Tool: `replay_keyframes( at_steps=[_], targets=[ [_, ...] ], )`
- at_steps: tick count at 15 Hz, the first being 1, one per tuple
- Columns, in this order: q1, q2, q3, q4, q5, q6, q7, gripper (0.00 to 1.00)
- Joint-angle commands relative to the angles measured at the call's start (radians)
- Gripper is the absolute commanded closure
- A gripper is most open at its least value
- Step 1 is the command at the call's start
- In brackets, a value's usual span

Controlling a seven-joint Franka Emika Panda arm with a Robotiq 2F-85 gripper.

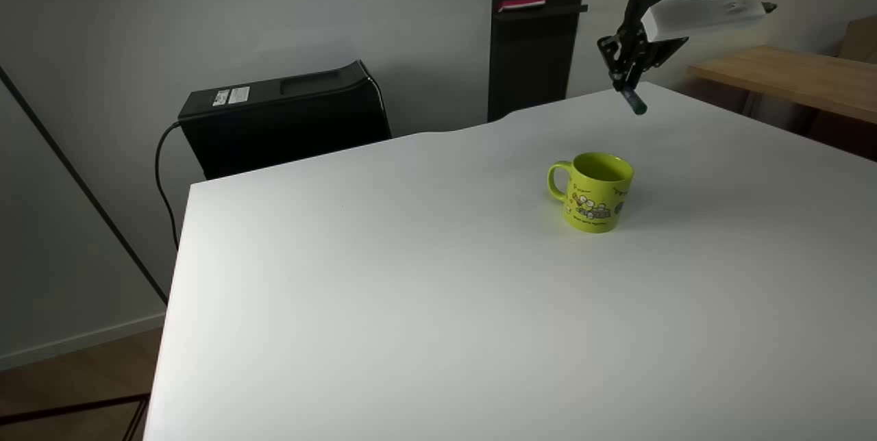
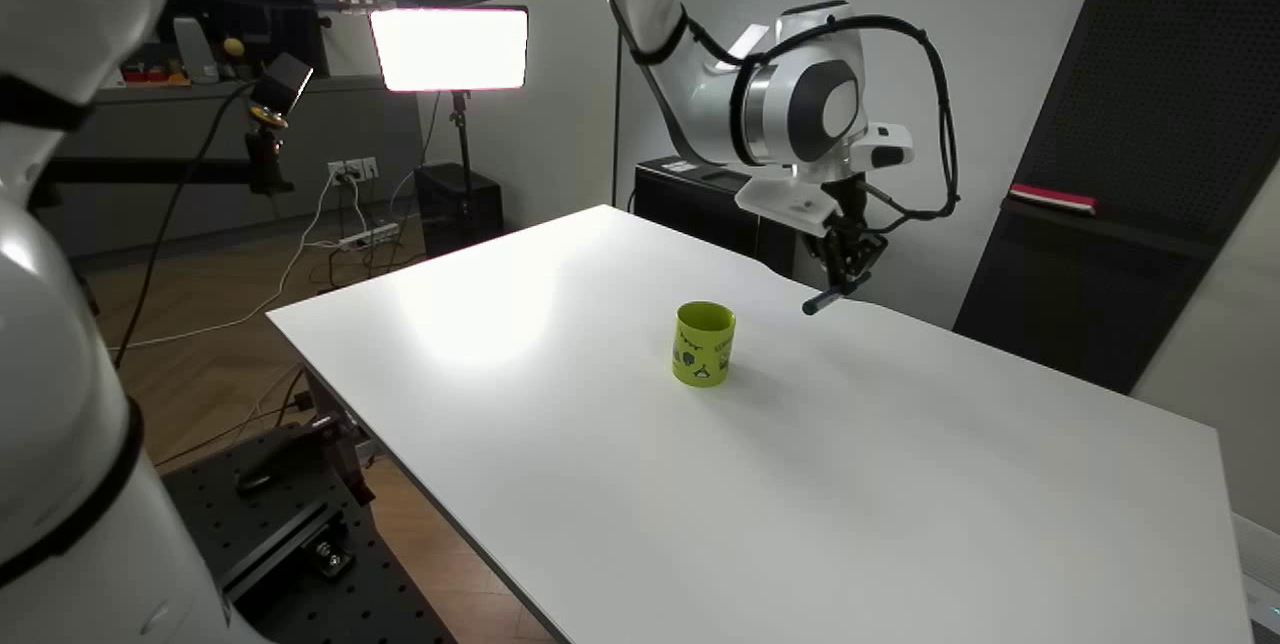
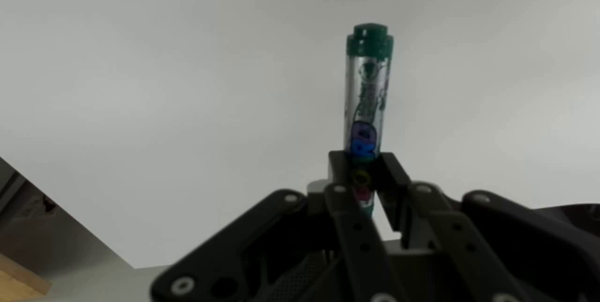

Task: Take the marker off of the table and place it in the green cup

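The marker (image 3: 369, 91) has a clear printed barrel and a dark green end, and it shows in both exterior views (image 1: 634, 101) (image 2: 822, 301). My gripper (image 3: 363, 166) is shut on it around its lower half in the wrist view. The gripper (image 1: 622, 81) holds the marker tilted, above the far part of the white table (image 1: 342, 290), also in an exterior view (image 2: 848, 282). The green cup (image 1: 593, 201) stands upright on the table, apart from the gripper, its handle visible in an exterior view. It also shows in an exterior view (image 2: 702, 349), handle hidden. The cup is out of the wrist view.
A black box-shaped device (image 1: 281, 119) stands behind the table's far edge. A dark panel with a ledge (image 1: 538, 37) stands at the wall. A wooden table (image 1: 788, 78) is beyond the table's side edge. A bright lamp panel (image 2: 447, 49) stands at the back.
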Motion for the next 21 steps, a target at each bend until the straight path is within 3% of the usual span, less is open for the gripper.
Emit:
replay_keyframes(
  at_steps=[1,6,14,16,21],
  targets=[
    [0.092,-0.066,-0.077,-0.095,-0.084,0.100,0.123,0.95],
    [0.240,-0.080,-0.200,-0.193,-0.164,0.209,0.240,0.95],
    [0.513,-0.073,-0.424,-0.317,-0.216,0.278,0.346,0.95],
    [0.560,-0.076,-0.450,-0.343,-0.197,0.291,0.340,0.95],
    [0.609,-0.075,-0.444,-0.373,-0.155,0.285,0.311,0.95]
  ],
)
